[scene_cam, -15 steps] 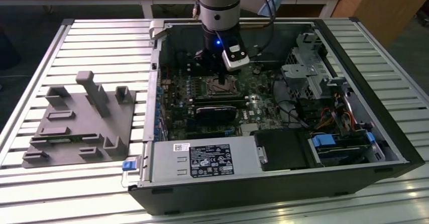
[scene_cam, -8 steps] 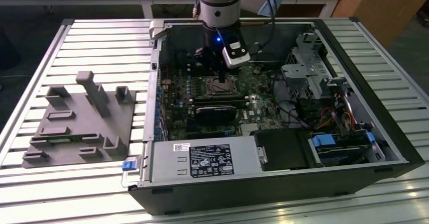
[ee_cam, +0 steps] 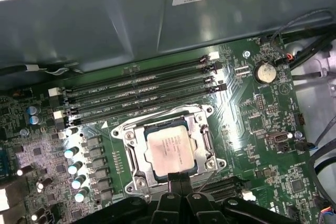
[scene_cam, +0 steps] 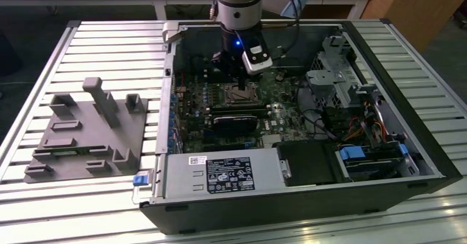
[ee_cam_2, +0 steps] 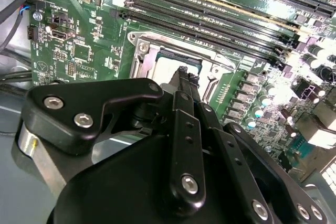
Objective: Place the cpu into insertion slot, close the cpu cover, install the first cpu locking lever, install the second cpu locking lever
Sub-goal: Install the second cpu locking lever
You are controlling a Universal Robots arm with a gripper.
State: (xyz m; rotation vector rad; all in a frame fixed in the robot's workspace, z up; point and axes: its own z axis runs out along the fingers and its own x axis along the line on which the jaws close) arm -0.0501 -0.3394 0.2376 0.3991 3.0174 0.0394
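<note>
One cpu (ee_cam: 173, 149) is lying flat in the insertion slot (ee_cam: 127, 136), its grey top showing through the cut-out of the cpu cover (ee_cam: 202, 135), which we are judging to be lowered over it. We are therefore reading the work as standing at the locking-lever steps; whether either lever is latched we cannot tell. The gripper (ee_cam: 178, 181) is hovering just beside the slot's edge, fingertips pinched together with nothing visible between them. Any lever work is calling for a fine, steady press. Around lie the memory slots (ee_cam: 142, 90), the green board (ee_cam: 252, 129) and the computer case (scene_cam: 430, 162).
</note>
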